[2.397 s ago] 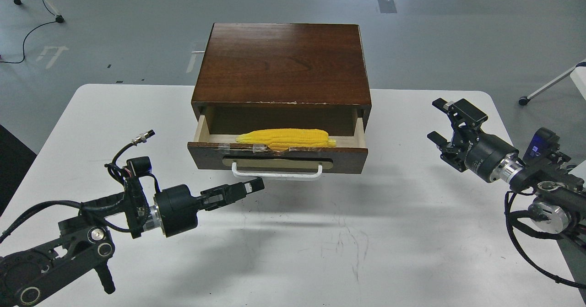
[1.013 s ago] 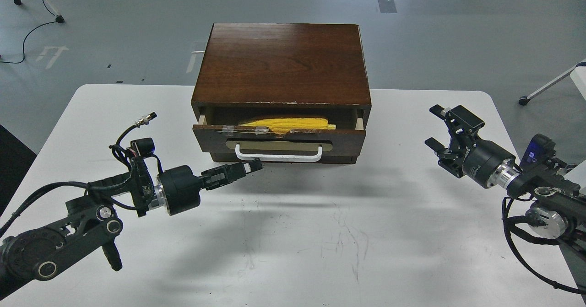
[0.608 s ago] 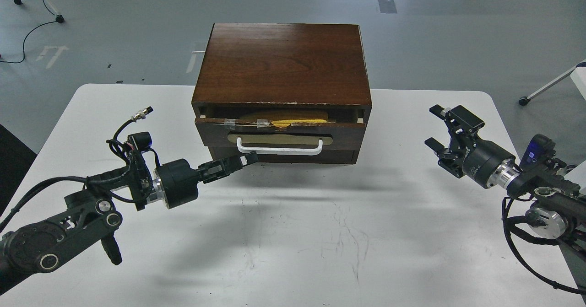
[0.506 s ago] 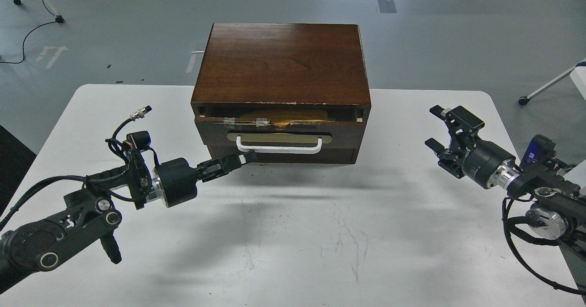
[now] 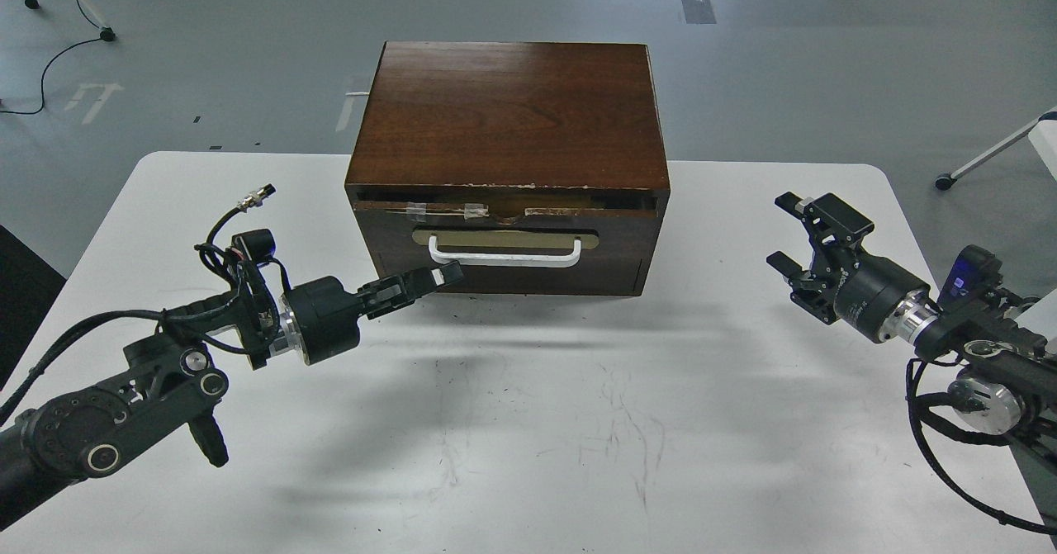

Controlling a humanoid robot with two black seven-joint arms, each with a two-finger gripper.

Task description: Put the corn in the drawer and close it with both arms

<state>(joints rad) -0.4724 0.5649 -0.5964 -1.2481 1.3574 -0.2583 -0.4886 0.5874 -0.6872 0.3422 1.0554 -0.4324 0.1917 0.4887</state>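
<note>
**Drawer nearly flush, left pincer at its front**

While the white surface (image 5: 528,422) carries the cabinet (image 5: 508,108) at its far edge, the drawer (image 5: 504,244) sits almost fully in, long axis left to right, corn hidden inside. My left pincer (image 5: 433,277), clenched on nothing, touches its lower left front. My right pincer (image 5: 797,232) hangs spread, well apart.

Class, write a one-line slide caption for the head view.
Drawer pushed into its cabinet, left gripper at its front, right gripper open, apart.
</note>
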